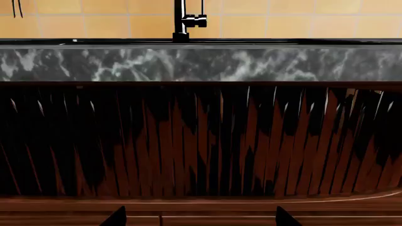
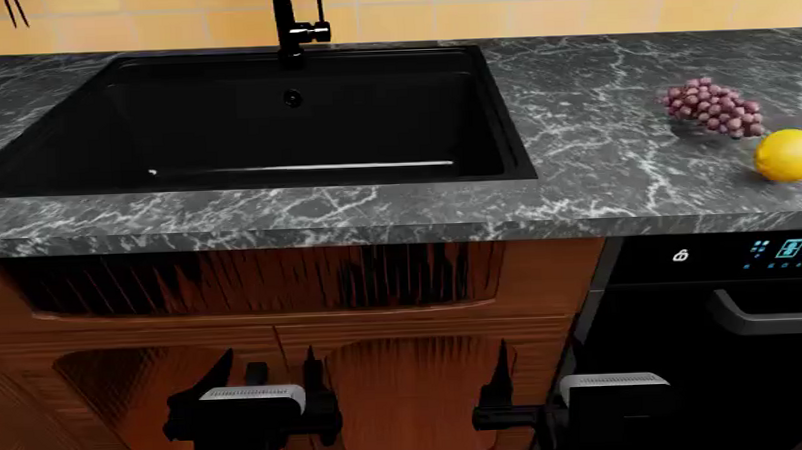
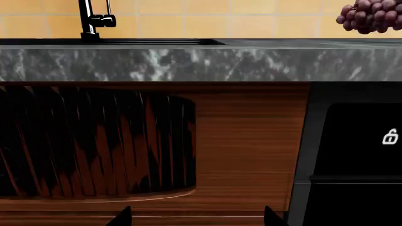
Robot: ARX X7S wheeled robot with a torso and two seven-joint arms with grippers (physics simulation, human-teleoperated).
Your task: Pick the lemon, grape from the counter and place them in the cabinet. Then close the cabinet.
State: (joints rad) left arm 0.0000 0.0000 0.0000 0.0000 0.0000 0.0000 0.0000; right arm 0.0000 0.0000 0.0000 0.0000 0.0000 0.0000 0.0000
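The yellow lemon (image 2: 787,155) lies on the dark marble counter (image 2: 598,128) at the far right, and the purple grape (image 2: 713,107) bunch sits just behind it to the left. The grape (image 3: 370,16) also shows over the counter's edge (image 3: 188,63) in the right wrist view. Both grippers hang low in front of the wooden cabinet (image 2: 380,386), well below the fruit. My left gripper (image 2: 266,378) (image 1: 201,217) is open and holds nothing. My right gripper (image 2: 533,375) (image 3: 197,217) is open too, facing the cabinet front next to a black appliance.
A glossy black sink (image 2: 277,119) with a black faucet (image 2: 294,29) fills the counter's left and middle. A black dishwasher (image 2: 724,314) with a lit panel stands right of the cabinet. Yellow tiles (image 2: 567,4) back the counter.
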